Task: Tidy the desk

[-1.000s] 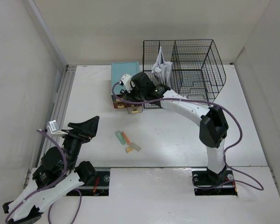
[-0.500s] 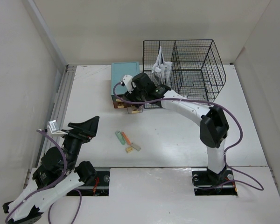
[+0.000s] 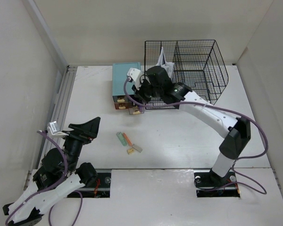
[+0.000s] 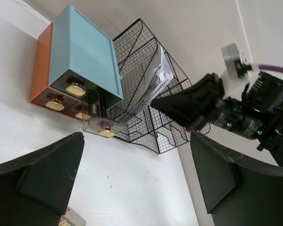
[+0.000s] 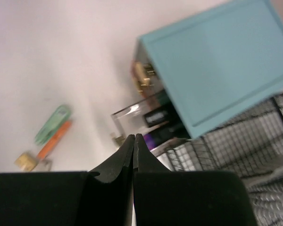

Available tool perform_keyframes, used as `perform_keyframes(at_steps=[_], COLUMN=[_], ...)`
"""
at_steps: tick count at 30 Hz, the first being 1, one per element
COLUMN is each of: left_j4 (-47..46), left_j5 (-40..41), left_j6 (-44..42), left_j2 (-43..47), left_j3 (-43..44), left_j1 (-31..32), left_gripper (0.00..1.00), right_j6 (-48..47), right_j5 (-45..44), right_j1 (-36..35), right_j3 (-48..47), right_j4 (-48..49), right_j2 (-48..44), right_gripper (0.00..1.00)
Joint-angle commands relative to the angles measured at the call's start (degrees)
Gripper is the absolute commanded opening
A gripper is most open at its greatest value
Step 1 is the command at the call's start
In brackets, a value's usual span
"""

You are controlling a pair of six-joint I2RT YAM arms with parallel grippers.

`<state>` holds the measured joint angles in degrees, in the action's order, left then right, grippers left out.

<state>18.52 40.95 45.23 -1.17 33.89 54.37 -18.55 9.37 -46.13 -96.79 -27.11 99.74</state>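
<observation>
The white desk (image 3: 179,136) carries a teal drawer box (image 3: 126,80) at the back, with one clear drawer (image 3: 136,110) pulled out. My right gripper (image 3: 142,95) hovers above that drawer, shut and empty. In the right wrist view its fingertips (image 5: 133,137) meet over the open drawer (image 5: 146,120), which holds a black item and a purple item. My left gripper (image 3: 87,127) is open and empty at the near left. In its wrist view (image 4: 137,183) it faces the teal box (image 4: 85,52) and the drawer (image 4: 101,125).
A black wire rack (image 3: 193,68) holding papers stands right of the box. A green clip (image 3: 121,137), an orange piece (image 3: 127,139) and a small eraser-like block (image 3: 135,148) lie mid-desk. A metal rail (image 3: 61,108) runs along the left edge.
My right arm has lifted above the drawer fronts, its elbow swinging right. The clear drawer stays pulled out. The left arm has not moved.
</observation>
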Motion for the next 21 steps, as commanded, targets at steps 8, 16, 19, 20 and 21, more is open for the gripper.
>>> perform_keyframes(at_steps=[8, 16, 19, 20, 21], left_j4=[-5.07, -5.08, -5.08, -4.55, -4.55], left_j5=[-1.31, -1.83, -1.84, -1.84, -2.36], left_j6=[-0.58, 1.17, 1.87, 1.88, 1.88], left_j2=[-2.26, -3.31, -3.31, -3.31, -3.31], left_j3=[0.31, -1.46, -2.07, -2.07, -2.68], left_j1=[0.21, 0.21, 0.21, 0.21, 0.21], left_gripper=[0.88, 0.93, 0.94, 0.94, 0.94], right_j6=[-16.7, -9.85, -6.43, -6.42, -5.55], right_j5=[23.78, 10.79, 5.86, 2.97, 1.46], right_j1=[0.34, 0.34, 0.34, 0.34, 0.34], right_j3=[3.97, -0.24, -1.46, -1.99, -2.69], right_j4=[-14.82, -8.93, -3.75, -3.04, -2.25], right_j2=[4.93, 12.39, 13.28, 14.76, 15.47], right_gripper=[0.0, 0.0, 0.0, 0.0, 0.0])
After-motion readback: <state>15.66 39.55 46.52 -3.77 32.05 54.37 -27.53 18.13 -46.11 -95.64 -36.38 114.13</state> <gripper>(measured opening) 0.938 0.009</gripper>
